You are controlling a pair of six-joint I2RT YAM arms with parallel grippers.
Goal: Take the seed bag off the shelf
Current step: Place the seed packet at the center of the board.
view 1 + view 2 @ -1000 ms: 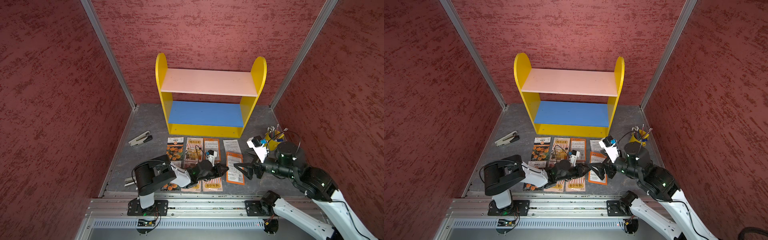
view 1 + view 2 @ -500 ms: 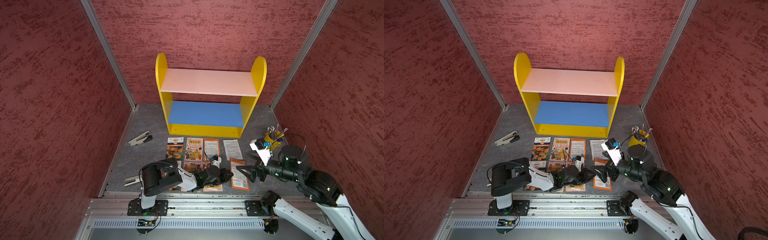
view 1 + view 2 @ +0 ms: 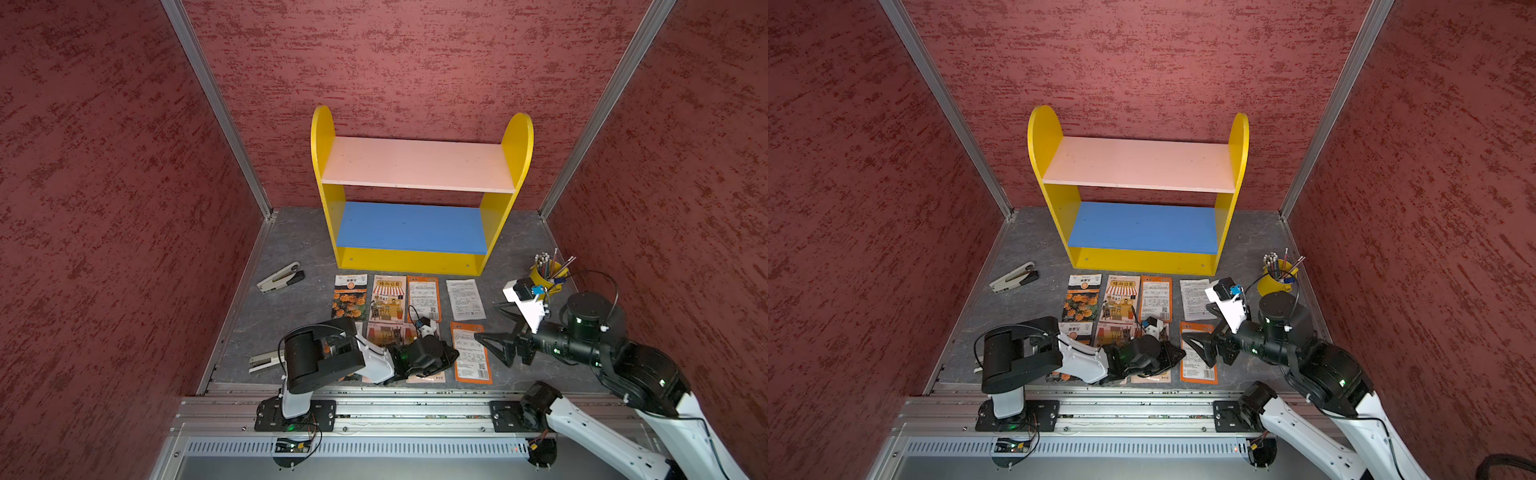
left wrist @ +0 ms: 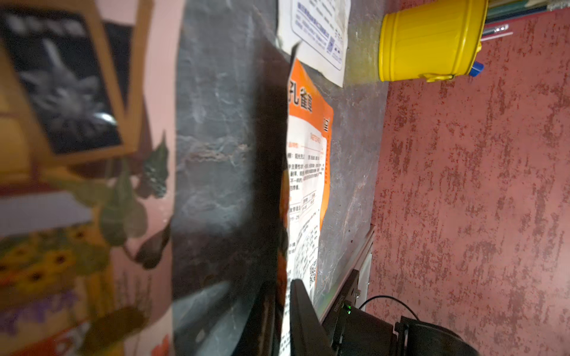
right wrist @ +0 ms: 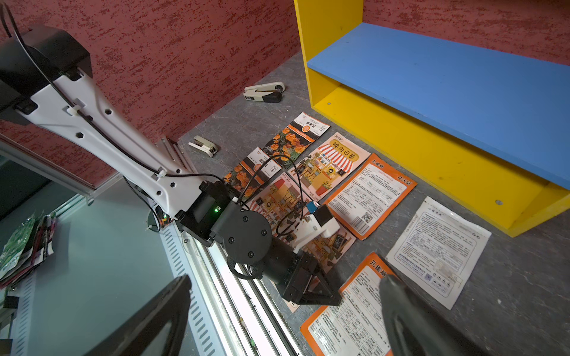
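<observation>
Both near orange seed bag (image 3: 469, 368) on floor (image 3: 291, 320), off shelf (image 3: 411, 260): left end effector (image 3: 454, 356) narrow, right end effector (image 3: 492, 350) wide.

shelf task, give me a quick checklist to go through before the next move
1. Nothing on the shelf: ok; pink upper board and blue lower board are bare.
2. Placing of the seed bags: ok; flat in rows on the table in front of the shelf.
3. Grip of the right hand: ok; open and empty.
4. Grip of the left hand: cannot tell; it sits low over the front-row sunflower seed bag, jaws unclear.
5. Room between the hands: probably ok; the left tips are low by the orange-bordered seed bag, the right ones well above them.
</observation>
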